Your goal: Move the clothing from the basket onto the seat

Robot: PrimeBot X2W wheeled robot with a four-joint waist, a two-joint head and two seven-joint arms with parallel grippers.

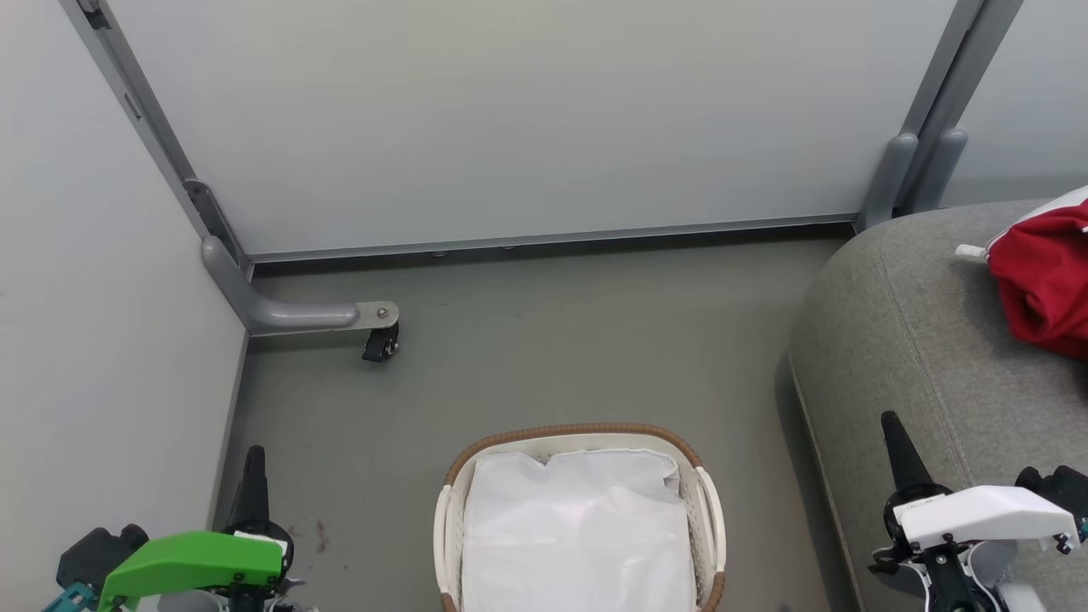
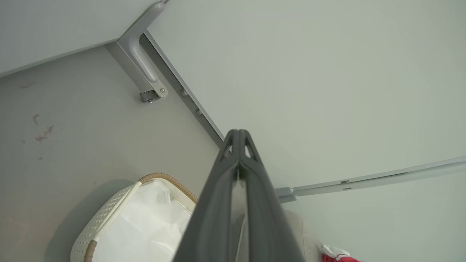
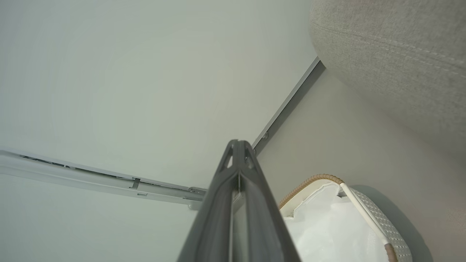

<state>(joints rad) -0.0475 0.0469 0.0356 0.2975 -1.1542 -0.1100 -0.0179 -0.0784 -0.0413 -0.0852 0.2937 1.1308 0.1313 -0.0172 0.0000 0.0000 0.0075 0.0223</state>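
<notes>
- The head view is showing the clothing (image 1: 1041, 280) lying bunched on the seat (image 1: 901, 340) at the far right. It is red fabric with a white edge, cut off by the picture's right border.
- The basket (image 1: 561, 435) is standing on the floor (image 1: 552, 340) in the near middle, well apart from the clothing. Its crumpled white liner (image 1: 578, 527) is covering the inside.
- The left wrist view is catching just a small red and white corner of the clothing at its lower right, beside a strip of the seat.
- The right wrist view is giving the seat's rounded edge and stitched seam close up, with the basket's woven rim and perforated wall below it.
- The left wrist view is showing reddish marks (image 2: 43, 133) on the floor left of the basket. The head view is showing them faintly.
- The head view is taking in a grey bracket with a small black caster (image 1: 380, 344) at the far left, where the pale wall panels (image 1: 510, 127) are meeting.
- The left tool (image 1: 254, 463), under a green cover, is hovering at the near left over the floor beside the basket. Its two dark fingers are pressing together, pinching nothing and touching nothing.
- The right tool (image 1: 892, 429), under a white cover, is standing at the near right by the seat's edge. Its fingers are likewise pressing together, empty. Its wrist view is showing the tips clear of both seat and basket.
</notes>
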